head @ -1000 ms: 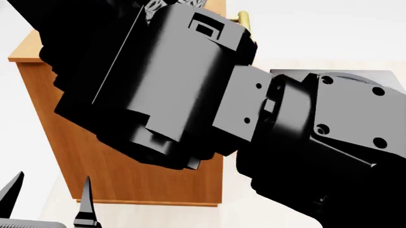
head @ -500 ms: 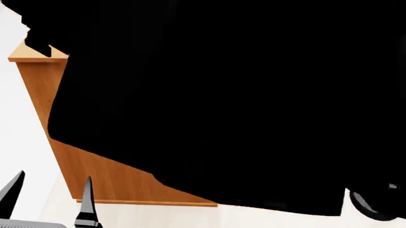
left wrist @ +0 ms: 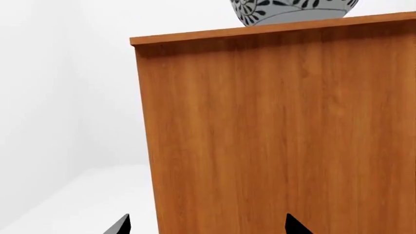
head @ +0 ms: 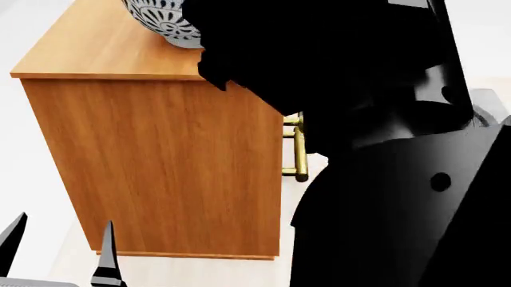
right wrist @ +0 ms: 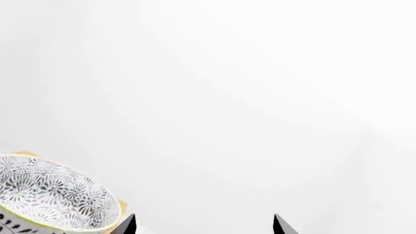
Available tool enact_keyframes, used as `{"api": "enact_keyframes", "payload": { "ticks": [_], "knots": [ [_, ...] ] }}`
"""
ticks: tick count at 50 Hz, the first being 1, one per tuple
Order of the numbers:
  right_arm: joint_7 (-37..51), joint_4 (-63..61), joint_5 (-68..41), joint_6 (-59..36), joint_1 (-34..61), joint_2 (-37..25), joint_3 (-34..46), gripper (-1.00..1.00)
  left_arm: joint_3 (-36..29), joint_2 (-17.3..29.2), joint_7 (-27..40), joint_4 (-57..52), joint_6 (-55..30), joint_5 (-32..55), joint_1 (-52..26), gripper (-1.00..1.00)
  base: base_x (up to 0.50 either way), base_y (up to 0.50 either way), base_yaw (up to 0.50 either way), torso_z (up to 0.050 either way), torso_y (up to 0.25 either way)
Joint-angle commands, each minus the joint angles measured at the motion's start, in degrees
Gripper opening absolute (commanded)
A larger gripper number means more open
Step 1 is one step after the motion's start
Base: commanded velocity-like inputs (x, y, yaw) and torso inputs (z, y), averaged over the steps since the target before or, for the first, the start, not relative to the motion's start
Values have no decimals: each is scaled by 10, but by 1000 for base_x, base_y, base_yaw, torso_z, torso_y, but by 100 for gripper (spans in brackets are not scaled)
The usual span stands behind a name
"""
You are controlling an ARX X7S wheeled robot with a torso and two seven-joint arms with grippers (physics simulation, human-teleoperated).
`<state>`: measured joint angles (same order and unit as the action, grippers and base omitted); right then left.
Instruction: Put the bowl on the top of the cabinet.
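Bowl (left wrist: 293,12) is sitting on top of the cabinet (left wrist: 279,136) in the left wrist view, only its patterned underside showing above the top edge, near the cabinet's corner. Left gripper (left wrist: 206,227) is pointing at the cabinet's wood side, low down, two fingertips spread wide with nothing between them.

Head view: bowl (head: 160,21) is resting on the cabinet (head: 152,161) top, partly hidden behind the big black right arm (head: 383,149), which is blocking most of the frame. Brass handle (head: 298,152) is sticking out at the cabinet's front edge. Left gripper (head: 60,251) is hanging open beside the cabinet's base, well apart from the bowl.

Right wrist view: bowl (right wrist: 55,202) is upright on the cabinet, a sliver of the wood top peeking out past its rim. Right gripper (right wrist: 202,225) is just beside the bowl, fingertips wide apart, holding nothing, not touching the rim as far as I can tell.

Judgement: placing looks done, release made. Step in hand is the retreat. Next move calls for pulling the right arm up and clear without clipping the bowl's rim.
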<state>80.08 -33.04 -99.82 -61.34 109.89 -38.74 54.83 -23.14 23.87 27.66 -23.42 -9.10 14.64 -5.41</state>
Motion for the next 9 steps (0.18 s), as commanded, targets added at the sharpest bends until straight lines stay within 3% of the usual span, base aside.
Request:
{"api": "enact_keyframes", "payload": {
  "ticks": [1, 9],
  "knots": [
    [28, -98, 23, 37, -92, -107, -16, 100, 0, 3, 3, -8, -2, -1, 1, 100, 0, 0, 0, 0, 0],
    [-18, -138, 149, 112, -237, -176, -9, 100, -3, 3, 6, -12, -6, -3, -1, 100, 0, 0, 0, 0, 0]
  ]
}}
